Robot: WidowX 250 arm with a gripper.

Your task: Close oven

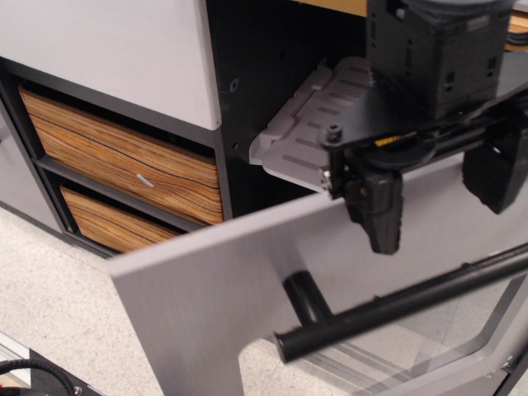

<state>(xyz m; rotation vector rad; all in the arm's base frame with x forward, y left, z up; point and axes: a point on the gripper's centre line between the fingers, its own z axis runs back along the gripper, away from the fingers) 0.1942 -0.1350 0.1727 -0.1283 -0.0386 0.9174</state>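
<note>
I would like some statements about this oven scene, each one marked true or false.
1. The oven door is fully shut. False: it hangs open, and the ribbed tray inside is visible.
2. The end effector is open, with nothing between its fingers. True.
3. The door handle is a black bar. True.
4. The end effector grips the black handle. False: it is above the handle, near the door's upper edge.
5. Two wood-grain drawers are left of the oven. True.
6. Both wood-grain drawers are pulled out. False: they look pushed in.

No readable text or labels
</note>
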